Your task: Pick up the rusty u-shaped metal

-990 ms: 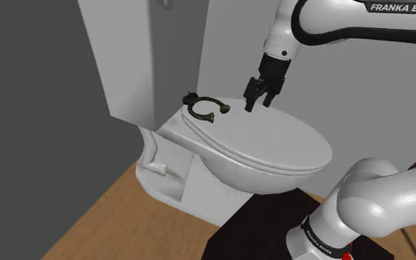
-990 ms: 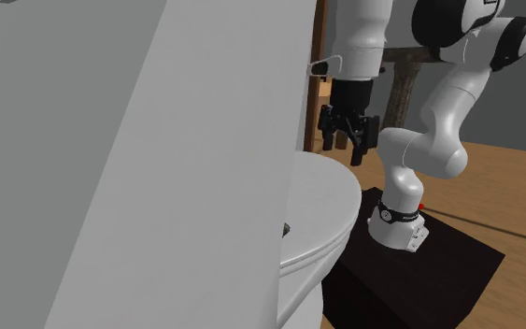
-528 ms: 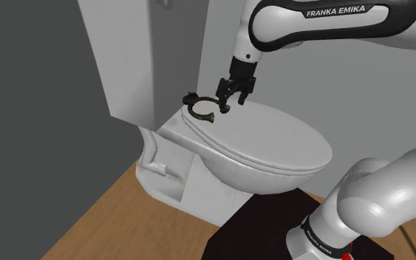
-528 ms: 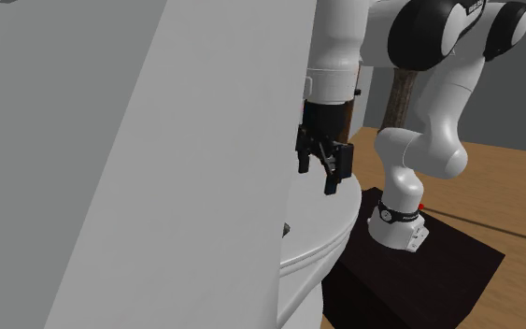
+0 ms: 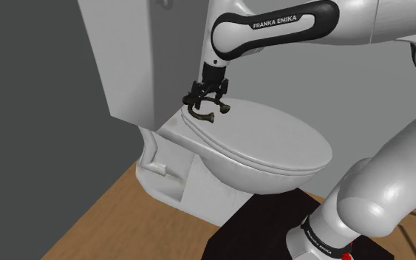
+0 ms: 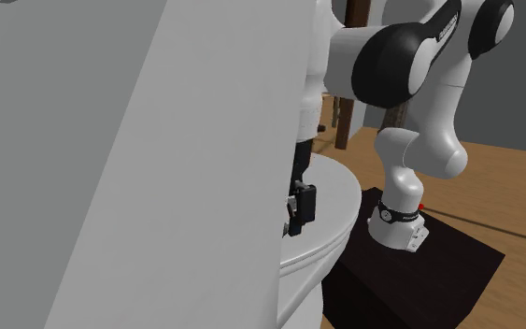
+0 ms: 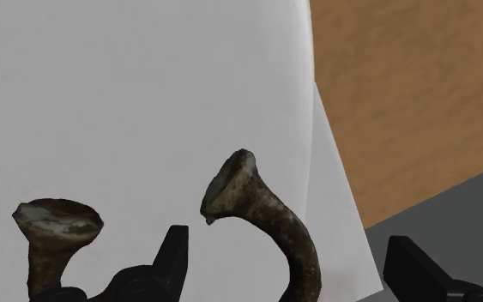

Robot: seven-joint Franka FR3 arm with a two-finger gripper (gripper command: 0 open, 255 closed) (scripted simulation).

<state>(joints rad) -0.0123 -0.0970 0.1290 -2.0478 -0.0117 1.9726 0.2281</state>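
Where the closed toilet lid (image 5: 273, 144) meets the tank (image 5: 132, 59), the rusty u-shaped metal (image 5: 205, 111) lies on the lid's far end, toward the shoulder view's left. Piece is brown and mottled, and both tips are flared like small trumpets. The open side of the U faces roughly toward the shoulder view's right.

Gripper (image 5: 208, 98): hangs straight over the metal, pointing down, with its tips at the level of the piece. The arm comes in from the shoulder view's upper right.

Wrist view: fingers (image 7: 172, 253) are spread wide. One limb of the u-shaped metal (image 7: 274, 223) stands between them, and there is white lid (image 7: 145, 86) visible on either side of it. No contact seen: the limb is nearer one finger and well apart from the other. The second flared tip sits outside the pair, beyond the nearer finger. Gripper (image 7: 287, 242) is therefore straddling one limb, not pinching it. Wood floor (image 7: 402, 86) shows past the lid's edge.

Second exterior view: the tank's wall (image 6: 158, 168) covers most of the gripper (image 6: 300, 207); what shows is low, just above the lid (image 6: 335, 196). The arm's base sits on the stand (image 6: 438, 266), a dark box on the wood floor (image 6: 513, 178), to the right of the toilet.
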